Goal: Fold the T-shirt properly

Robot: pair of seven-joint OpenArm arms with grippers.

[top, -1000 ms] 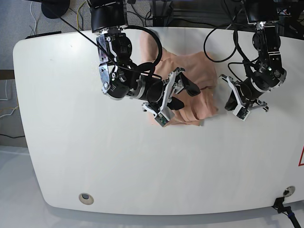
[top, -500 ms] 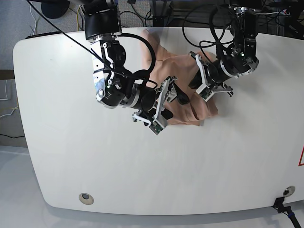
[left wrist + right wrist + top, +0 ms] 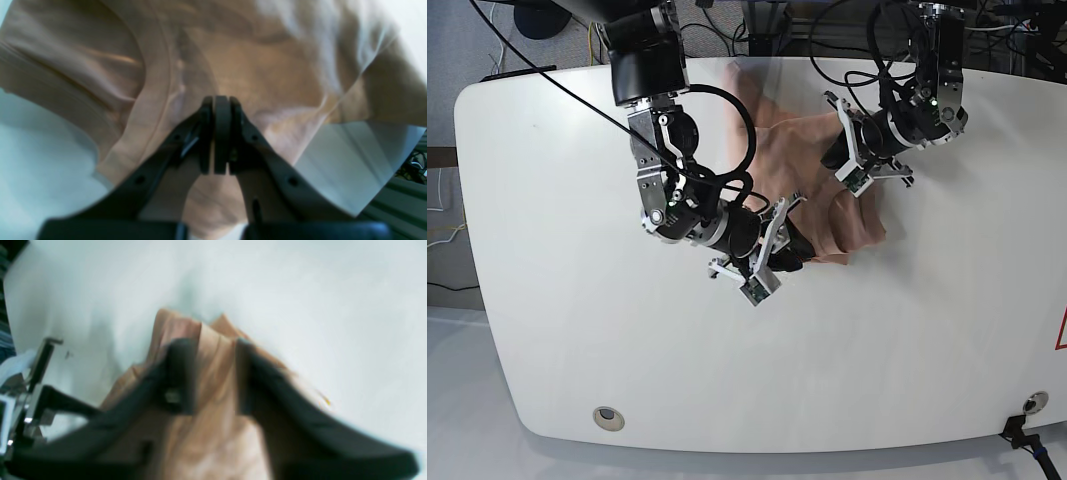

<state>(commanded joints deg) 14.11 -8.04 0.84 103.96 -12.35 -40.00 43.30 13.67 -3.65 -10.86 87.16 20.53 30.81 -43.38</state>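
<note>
Now the peach-pink soft cotton T-shirt (image 3: pixel 812 190) lies bunched at the far middle of the white oval table (image 3: pixel 577 330), and both arms are on it. In its wrist view the right gripper (image 3: pixel 210 373) straddles a raised ridge of cloth, its black fingers (image 3: pixel 180 373) either side of the fold but not yet closed on it. The left gripper (image 3: pixel 217 140) has its jaws pressed flat together, hovering over the shirt's far right part; whether any fabric sits between them I can't tell.

Risky spot, this. If the right grip catches only the top layer, lifting could peel that layer away and leave the rest crumpled underneath. And if the left jaws hold nothing, one-sided pulling would likely drag the whole shirt toward the near left, skewing any crease instead of setting it.
</note>
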